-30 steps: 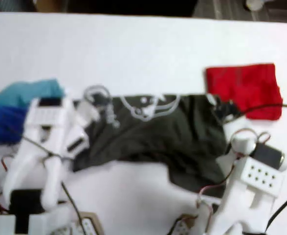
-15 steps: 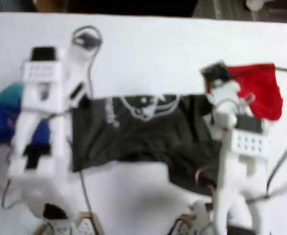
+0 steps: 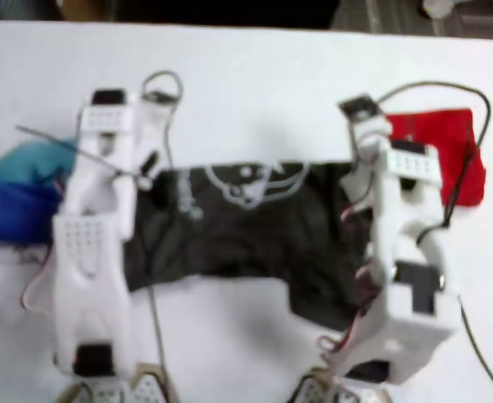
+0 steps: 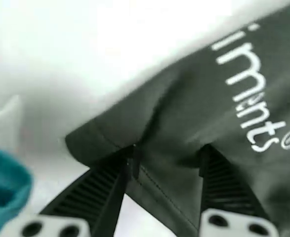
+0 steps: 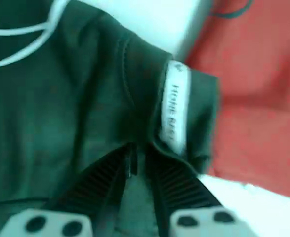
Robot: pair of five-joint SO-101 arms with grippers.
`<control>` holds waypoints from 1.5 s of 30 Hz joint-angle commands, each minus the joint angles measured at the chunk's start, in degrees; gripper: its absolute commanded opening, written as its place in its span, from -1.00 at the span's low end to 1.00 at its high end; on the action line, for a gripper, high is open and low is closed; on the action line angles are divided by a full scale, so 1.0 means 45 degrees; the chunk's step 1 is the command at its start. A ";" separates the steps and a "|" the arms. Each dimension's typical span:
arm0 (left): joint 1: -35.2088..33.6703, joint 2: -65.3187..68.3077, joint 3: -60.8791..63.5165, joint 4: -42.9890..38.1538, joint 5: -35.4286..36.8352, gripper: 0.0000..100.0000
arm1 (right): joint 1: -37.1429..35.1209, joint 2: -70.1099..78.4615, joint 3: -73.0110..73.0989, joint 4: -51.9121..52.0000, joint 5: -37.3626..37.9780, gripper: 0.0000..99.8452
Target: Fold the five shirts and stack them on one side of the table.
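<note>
dark shirt (image 3: 254,235) lies spread across the middle of the white table (image 3: 246,75). going left to right, a teal and blue bundle of cloth (image 3: 15,193) sits at the table's left edge. next comes the left claw (image 4: 167,165), wide open, its two fingers straddling the shirt's far left corner without closing on it. white lettering (image 4: 253,103) and a white graphic (image 3: 250,180) are printed on the shirt; we do not read them out. the right claw (image 5: 141,163) has its fingers almost together and, as far as we can judge, is pinching a thin fold beside a white sewn label (image 5: 175,113) whose small print is too blurred to read. last, a folded red shirt (image 3: 435,151) lies just beside that corner. we judge this shirt's fold is the step in hand. the left claw needs to close on its corner, then both should lift and carry the far edge toward the near edge together.
</note>
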 commanded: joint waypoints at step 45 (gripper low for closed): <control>0.1153 -1.4789 1.9077 -0.5900 -0.2188 -0.54 | -0.3565 -1.2689 0.8694 0.3897 0.2969 -0.78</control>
